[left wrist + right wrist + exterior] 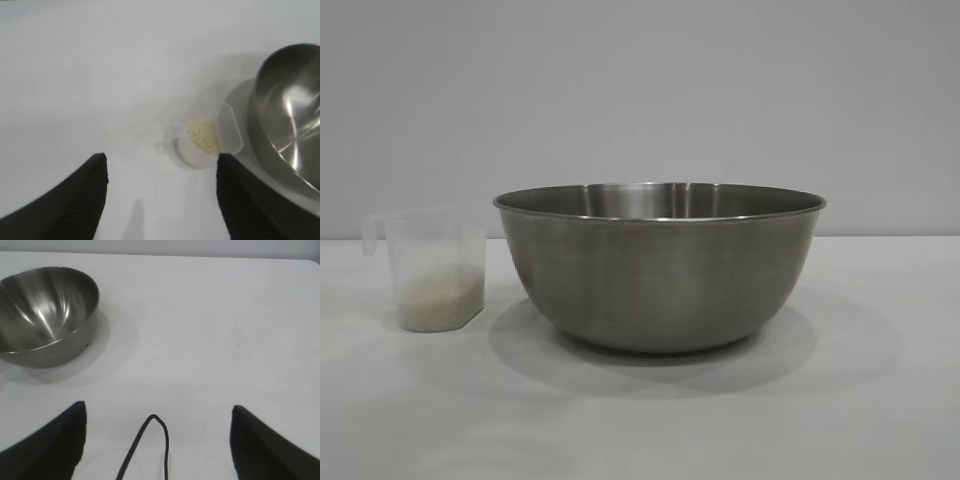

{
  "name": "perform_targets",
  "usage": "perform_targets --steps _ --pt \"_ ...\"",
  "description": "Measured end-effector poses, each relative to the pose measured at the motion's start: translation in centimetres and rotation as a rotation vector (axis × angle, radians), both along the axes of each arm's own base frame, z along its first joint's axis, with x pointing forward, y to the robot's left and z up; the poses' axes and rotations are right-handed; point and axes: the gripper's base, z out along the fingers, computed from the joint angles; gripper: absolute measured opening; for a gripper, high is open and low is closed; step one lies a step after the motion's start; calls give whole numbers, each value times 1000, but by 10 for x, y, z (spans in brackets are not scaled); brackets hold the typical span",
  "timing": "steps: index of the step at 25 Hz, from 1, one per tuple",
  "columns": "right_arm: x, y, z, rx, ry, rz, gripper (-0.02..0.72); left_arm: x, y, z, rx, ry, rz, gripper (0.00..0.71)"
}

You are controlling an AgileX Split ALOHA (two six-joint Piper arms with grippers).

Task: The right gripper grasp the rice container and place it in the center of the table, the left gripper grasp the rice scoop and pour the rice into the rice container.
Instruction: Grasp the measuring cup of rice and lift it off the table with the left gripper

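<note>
A big shiny steel bowl, the rice container (660, 270), sits upright on the white worktop (880, 420). It is near the middle of the exterior view. There is no rice to be seen inside it.

Just beside the bowl, on its left in the exterior view, stands the rice scoop (435, 268). It is a small clear plastic cup with a handle at its rim, pointing away from the bowl. The scoop stands upright on the worktop. It does not seem to touch the bowl. The rice (442, 298) lies in the bottom part of the scoop, a small pale heap.

The left gripper (161, 165) hangs above the worktop near the scoop. Its two black fingers (85, 200) are spread wide apart and hold nothing. The scoop shows between and beyond the fingertips, not touched.

The right gripper (159, 412) is off to the side, well apart from the bowl. Its fingers are spread wide too and they hold nothing. A thin black cable (145, 445) loops between them.
</note>
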Motion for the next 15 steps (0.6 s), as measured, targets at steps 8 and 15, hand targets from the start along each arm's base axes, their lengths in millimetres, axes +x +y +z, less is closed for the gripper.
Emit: perform_targets --steps 8,15 --pt "0 0 0 0 0 0 510 -22 -12 -21 119 -154 -20 461" --pt "0 0 0 0 0 0 510 -36 -9 -39 156 -220 -43 461"
